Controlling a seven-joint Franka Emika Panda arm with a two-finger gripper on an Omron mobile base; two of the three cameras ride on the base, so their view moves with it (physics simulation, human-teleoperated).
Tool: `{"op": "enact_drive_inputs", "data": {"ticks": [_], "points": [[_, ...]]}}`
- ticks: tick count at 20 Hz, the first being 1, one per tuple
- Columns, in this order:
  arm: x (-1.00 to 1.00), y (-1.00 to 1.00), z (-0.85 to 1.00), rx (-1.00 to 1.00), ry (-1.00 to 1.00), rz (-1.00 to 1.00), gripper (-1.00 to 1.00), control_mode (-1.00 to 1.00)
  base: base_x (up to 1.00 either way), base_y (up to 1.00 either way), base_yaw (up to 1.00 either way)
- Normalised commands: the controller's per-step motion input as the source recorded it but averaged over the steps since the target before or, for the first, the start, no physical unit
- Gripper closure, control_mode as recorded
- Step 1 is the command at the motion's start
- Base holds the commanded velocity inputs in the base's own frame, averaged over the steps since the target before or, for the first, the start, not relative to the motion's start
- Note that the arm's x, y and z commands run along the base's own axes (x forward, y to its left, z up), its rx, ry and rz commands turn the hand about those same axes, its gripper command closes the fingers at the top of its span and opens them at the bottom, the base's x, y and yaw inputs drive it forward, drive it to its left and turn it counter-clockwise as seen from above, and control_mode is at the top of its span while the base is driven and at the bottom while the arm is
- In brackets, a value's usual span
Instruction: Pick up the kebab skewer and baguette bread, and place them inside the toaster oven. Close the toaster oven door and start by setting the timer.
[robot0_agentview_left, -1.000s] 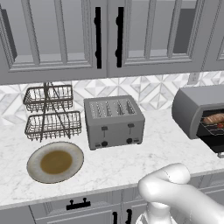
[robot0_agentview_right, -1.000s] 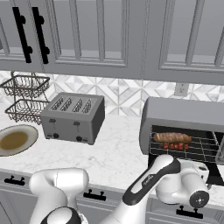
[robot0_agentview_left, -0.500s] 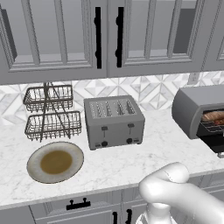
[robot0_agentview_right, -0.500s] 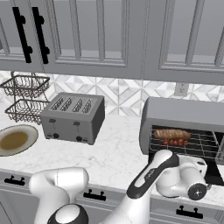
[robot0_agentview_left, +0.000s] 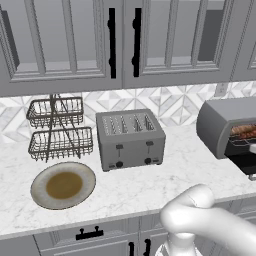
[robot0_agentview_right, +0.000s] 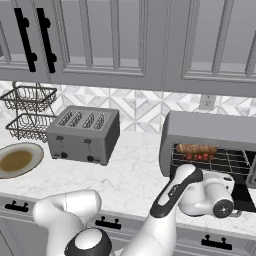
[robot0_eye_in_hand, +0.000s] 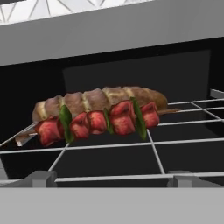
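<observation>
Setting: grey kitchen with panelled cabinets across the top of both base views and a white marble counter (robot0_agentview_left: 150, 185) through the middle.
Toaster oven (robot0_agentview_right: 212, 132): sits at the right of the right base view and at the right edge of the left base view; its front cavity is open and the wire rack (robot0_eye_in_hand: 153, 148) is exposed, presumably because loading has only just finished.
Toaster oven door (robot0_agentview_right: 245, 200): appears folded down below the cavity, mostly hidden behind the arm; not yet closed.
Baguette bread (robot0_eye_in_hand: 105, 100): lies lengthwise on the rack, toward the back of the cavity, in the middle of the hand view.
Kebab skewer (robot0_eye_in_hand: 98, 122): lies along the front of the loaf, apparently touching it, red chunks with green pieces between them; both rest flat, so they should stay put when the door swings.
Gripper (robot0_agentview_right: 220, 202): low in front of the oven mouth, at the lower right of the right base view; its jaws stand wide apart and carry nothing.
Food relative to gripper: ahead of the fingertips and a little above them, inside the cavity, apart from the hand.
Plate (robot0_agentview_left: 63, 185): bare, at the lower left of the left base view, well apart from the oven.
Four-slot toaster (robot0_agentview_left: 130, 139): between plate and oven, uninvolved.
Wire baskets (robot0_agentview_left: 59, 131): at the left, behind the plate.
Stage, as a judgement: placing looks done; door and timer remain.
</observation>
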Motion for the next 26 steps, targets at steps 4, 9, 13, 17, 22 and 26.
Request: {"op": "enact_drive_inputs", "data": {"ticks": [4, 9, 13, 17, 22, 26], "points": [[0.29, 0.00, 0.00, 0.00, 0.00, 0.00, -1.00, -1.00, 0.00, 0.00, 0.00], [0.26, 0.00, 0.00, 0.00, 0.00, 0.00, -1.00, -1.00, 0.00, 0.00, 0.00], [0.21, 0.00, 0.01, 0.00, 0.00, 0.00, -1.00, -1.00, 0.00, 0.00, 0.00], [0.21, 0.00, 0.00, 0.00, 0.00, 0.00, -1.00, -1.00, 0.00, 0.00, 0.00], [0.19, 0.00, 0.01, 0.00, 0.00, 0.00, -1.00, -1.00, 0.00, 0.00, 0.00], [0.17, 0.00, 0.02, 0.00, 0.00, 0.00, -1.00, -1.00, 0.00, 0.00, 0.00]]}}
